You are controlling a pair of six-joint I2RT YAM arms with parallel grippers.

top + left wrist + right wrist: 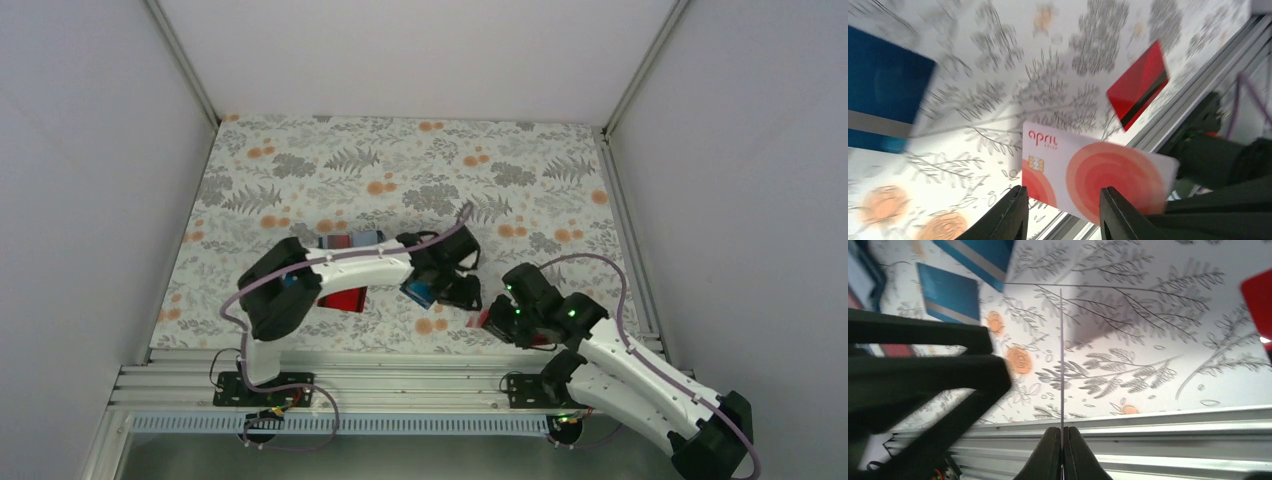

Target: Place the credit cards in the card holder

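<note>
Card handover
Pinches the white-and-red card [1108, 175] in the right gripper [1062, 432]; holds the left gripper [1063, 195] spread facing it, probably to regrip.

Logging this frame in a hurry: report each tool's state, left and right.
Left tool: open, gripping nothing.
Right tool: closed on a thin white plastic card with red circles, edge-on in its wrist view.
</note>
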